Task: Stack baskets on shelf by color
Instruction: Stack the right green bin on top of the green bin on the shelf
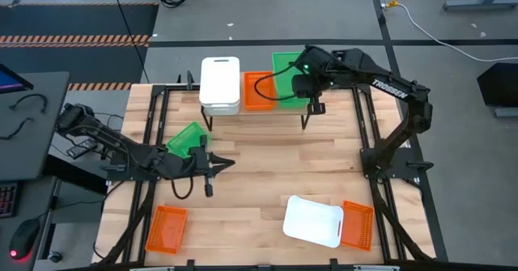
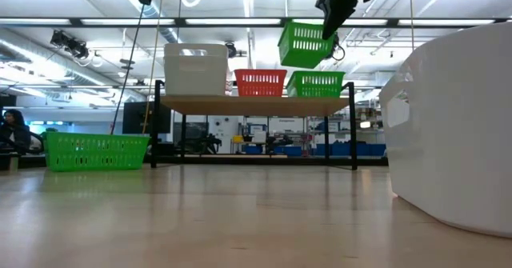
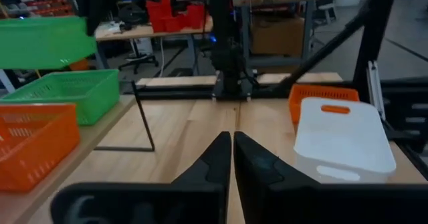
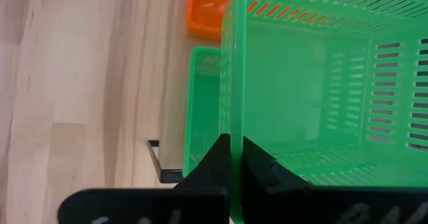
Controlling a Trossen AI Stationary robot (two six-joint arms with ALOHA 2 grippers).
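On the shelf (image 2: 252, 102) stand a white basket stack (image 1: 220, 83), an orange basket (image 1: 259, 91) and a green basket (image 2: 316, 83). My right gripper (image 4: 232, 150) is shut on another green basket (image 2: 306, 44), which hangs tilted in the air above the shelf's green one. A third green basket (image 1: 188, 139) lies on the table beside my left arm. My left gripper (image 3: 232, 150) is shut and empty, high over the table's left middle (image 1: 218, 164). My right gripper pinches the green basket's side wall at the rim (image 4: 231, 127), one finger inside the basket and one outside. The fingers come from above, pointing down (image 2: 332, 16). The basket is lifted clear and hangs tilted below them, over the shelf's right end.
Near the table's front edge lie an orange basket (image 1: 166, 228) on the left and a white basket (image 1: 313, 220) with another orange basket (image 1: 358, 224) on the right. The shelf's thin black legs (image 1: 306, 117) stand on the table's far part. Bare wood lies in the middle.
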